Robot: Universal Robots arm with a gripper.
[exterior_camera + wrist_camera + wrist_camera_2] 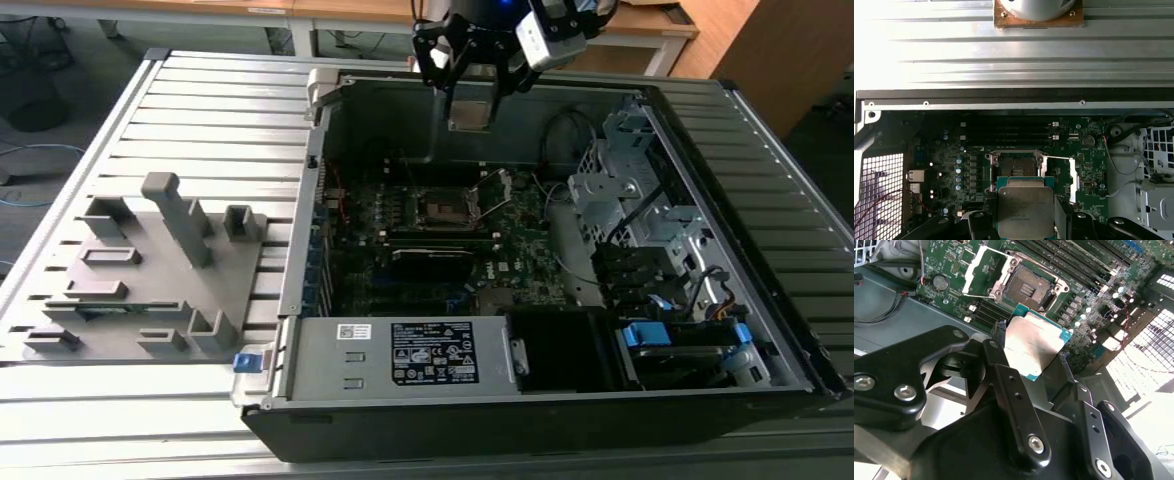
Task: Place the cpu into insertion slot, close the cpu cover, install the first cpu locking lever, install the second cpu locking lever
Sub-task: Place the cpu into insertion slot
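End effector [1032,346] gripping cpu [1036,340], above bare insertion slot [1029,285], cpu cover [1072,177] raised

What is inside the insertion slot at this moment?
Nothing: the insertion slot shows its bare dark contact field. In the first wrist view the cpu, held above, covers one edge.

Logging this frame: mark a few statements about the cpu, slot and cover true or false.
1. The gripper holds the cpu. True.
2. The cpu sits in the slot. False: it is held above the slot, which is empty.
3. The cover is swung open beside the slot. True.
4. The grey tray lies inside the case. False: it lies outside the case, on the exterior view's left.
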